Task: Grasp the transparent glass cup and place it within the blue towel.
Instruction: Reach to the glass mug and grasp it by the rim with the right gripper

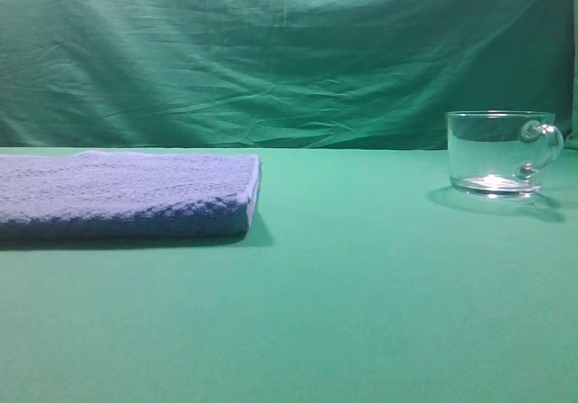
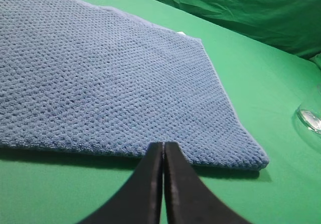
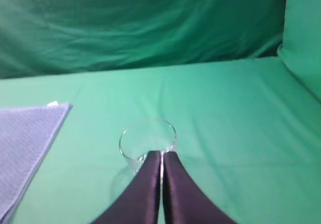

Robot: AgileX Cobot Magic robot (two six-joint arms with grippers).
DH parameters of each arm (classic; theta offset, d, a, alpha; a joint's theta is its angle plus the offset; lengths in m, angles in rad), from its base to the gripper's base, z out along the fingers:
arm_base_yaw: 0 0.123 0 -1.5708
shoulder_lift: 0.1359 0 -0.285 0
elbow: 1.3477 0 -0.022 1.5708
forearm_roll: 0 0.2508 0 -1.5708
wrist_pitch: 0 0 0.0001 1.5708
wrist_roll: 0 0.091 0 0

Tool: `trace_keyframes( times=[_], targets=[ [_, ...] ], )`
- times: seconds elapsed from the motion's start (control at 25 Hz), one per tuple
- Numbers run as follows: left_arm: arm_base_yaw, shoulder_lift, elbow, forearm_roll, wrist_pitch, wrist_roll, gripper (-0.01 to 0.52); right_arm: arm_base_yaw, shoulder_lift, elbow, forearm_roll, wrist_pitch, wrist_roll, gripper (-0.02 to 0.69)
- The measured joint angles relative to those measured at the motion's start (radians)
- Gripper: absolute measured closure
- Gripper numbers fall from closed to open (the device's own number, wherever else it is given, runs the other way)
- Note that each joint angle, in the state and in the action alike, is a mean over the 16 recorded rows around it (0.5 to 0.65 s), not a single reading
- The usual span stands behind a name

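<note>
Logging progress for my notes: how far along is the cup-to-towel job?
Nothing is done yet: the cup stands on the green cloth, well apart from the towel. Nothing is in hand; the right gripper is shut just short of the cup, and the left gripper is shut too. Grasping, carrying and placing remain.

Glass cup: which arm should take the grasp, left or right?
Right. The right gripper, jaws shut, sits directly in front of the glass cup. The left gripper, also shut, faces the blue towel, with the cup only at its view's edge.
</note>
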Motion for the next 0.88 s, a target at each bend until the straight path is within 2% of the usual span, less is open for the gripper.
trace_keyframes(
  times=[0.32, 0.88],
  targets=[
    [0.000, 0.000, 0.000, 0.000, 0.000, 0.000, 0.514, 0.000, 0.345, -0.176, -0.004, 0.175, -0.058, 0.665],
    [0.000, 0.000, 0.000, 0.000, 0.000, 0.000, 0.514, 0.078, 0.807, -0.414, -0.048, 0.335, -0.194, 0.652]
  ],
)
